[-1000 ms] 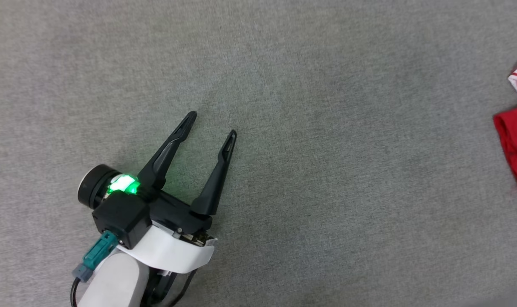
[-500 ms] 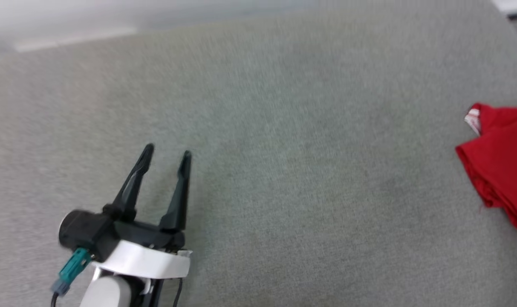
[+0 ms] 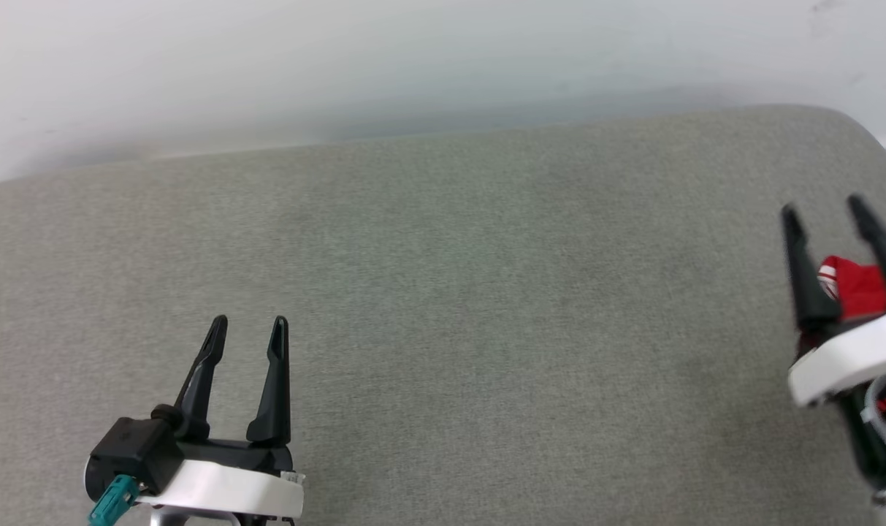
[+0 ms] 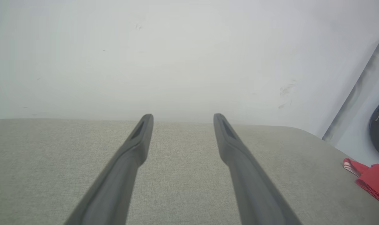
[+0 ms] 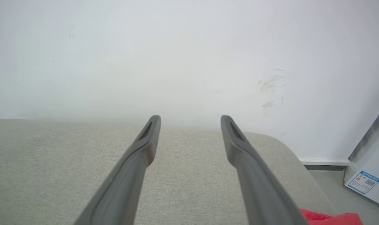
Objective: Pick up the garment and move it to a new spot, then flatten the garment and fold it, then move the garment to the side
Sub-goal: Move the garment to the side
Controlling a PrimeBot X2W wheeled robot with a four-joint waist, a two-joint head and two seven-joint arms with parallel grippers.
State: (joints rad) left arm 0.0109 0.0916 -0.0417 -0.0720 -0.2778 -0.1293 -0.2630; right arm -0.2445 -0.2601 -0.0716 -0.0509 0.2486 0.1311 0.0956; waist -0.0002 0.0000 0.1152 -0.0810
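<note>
Grey fabric surface [image 3: 486,307] with a rounded far-right corner, backed by a scuffed white wall [image 3: 413,66]. Left gripper [image 3: 250,323] and right gripper [image 3: 822,206] both spread wide, holding nothing. Garment [image 3: 855,288] folded near the right edge, by the right gripper.

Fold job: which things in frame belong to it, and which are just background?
Job:
- red garment with white-and-red striped trim, folded at the surface's right end
- left gripper, open, empty
- right gripper, open, empty, near the garment
- grey fabric-covered surface, the work area

Background:
- white wall
- white appliance with a blue label
</note>
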